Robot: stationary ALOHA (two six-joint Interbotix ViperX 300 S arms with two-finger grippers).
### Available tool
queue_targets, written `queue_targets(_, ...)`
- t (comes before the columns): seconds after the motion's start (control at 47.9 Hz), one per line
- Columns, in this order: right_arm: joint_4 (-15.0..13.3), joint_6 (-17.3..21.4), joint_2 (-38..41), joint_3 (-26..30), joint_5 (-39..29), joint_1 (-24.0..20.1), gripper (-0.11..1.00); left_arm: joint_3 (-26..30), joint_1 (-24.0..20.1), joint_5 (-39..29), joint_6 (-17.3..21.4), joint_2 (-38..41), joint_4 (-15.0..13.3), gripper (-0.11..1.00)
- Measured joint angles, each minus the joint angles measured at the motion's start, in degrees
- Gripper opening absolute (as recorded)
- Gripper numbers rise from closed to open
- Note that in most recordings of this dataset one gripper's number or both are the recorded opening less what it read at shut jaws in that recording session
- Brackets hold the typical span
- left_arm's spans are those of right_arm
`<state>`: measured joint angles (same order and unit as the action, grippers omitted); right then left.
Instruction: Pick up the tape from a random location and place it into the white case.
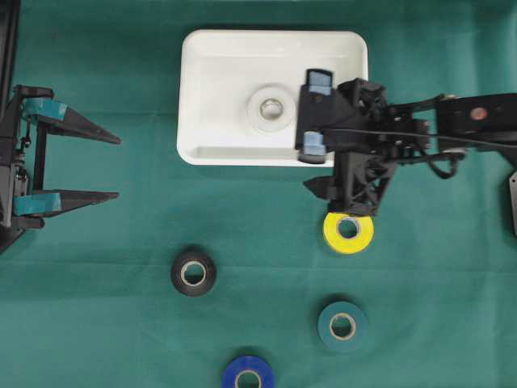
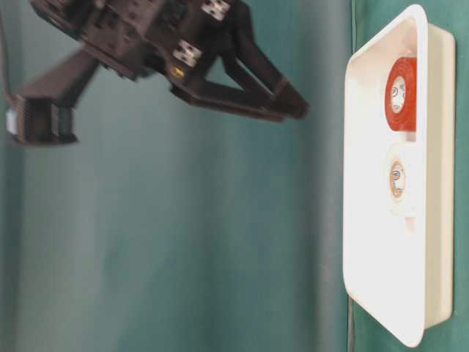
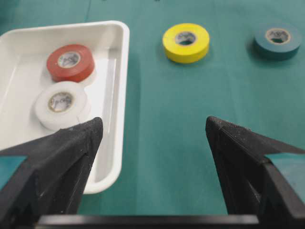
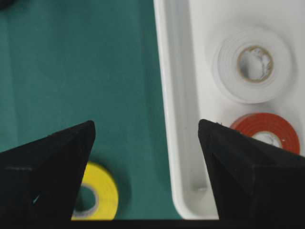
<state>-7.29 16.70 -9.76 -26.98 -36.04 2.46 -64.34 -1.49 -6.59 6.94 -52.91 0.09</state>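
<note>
Presently, the white case (image 1: 202, 97) sat at the 12 o'clock side of the green cloth (image 1: 105, 323) in the overhead view. Inside it lay a white tape roll (image 1: 271, 108) near the centre; the left wrist view also showed a red tape roll (image 3: 70, 62) just beside the white one, hidden overhead by the arm.

The right gripper (image 1: 311, 115) hung over the case's 3 o'clock end, fingers spread wide and nothing between them. Its wrist view showed both fingers straddling the case's rim, one over cloth, one over the case.

The left gripper (image 1: 118, 166) stood at 9 o'clock, well apart from the case, likewise released and holding nothing.

Four rolls lay outside the case on the cloth: a yellow tape roll (image 1: 348, 232) at the case's 5 o'clock, partly under the right arm; a black tape roll (image 1: 193, 273) at 7 o'clock; a teal tape roll (image 1: 342, 326) and a blue tape roll (image 1: 248, 374) farther toward the 6 o'clock edge.
</note>
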Motion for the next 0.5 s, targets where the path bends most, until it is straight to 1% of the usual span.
queue_targets(0.104, 0.0, 0.0, -2.64, -1.67, 0.18, -0.35, 0.82, 0.0, -0.09, 0.0, 0.0, 0.0, 0.0, 0.86)
queue_targets(0.209, 0.0, 0.09, -6.24, -4.48, 0.7, -0.7, 0.82, 0.0, 0.0, 0.0, 0.0, 0.0, 0.0, 0.86)
queue_targets(0.501, 0.0, 0.09, -18.81, -13.27, 5.8, -1.23, 0.82, 0.0, 0.0, 0.0, 0.0, 0.0, 0.0, 0.86)
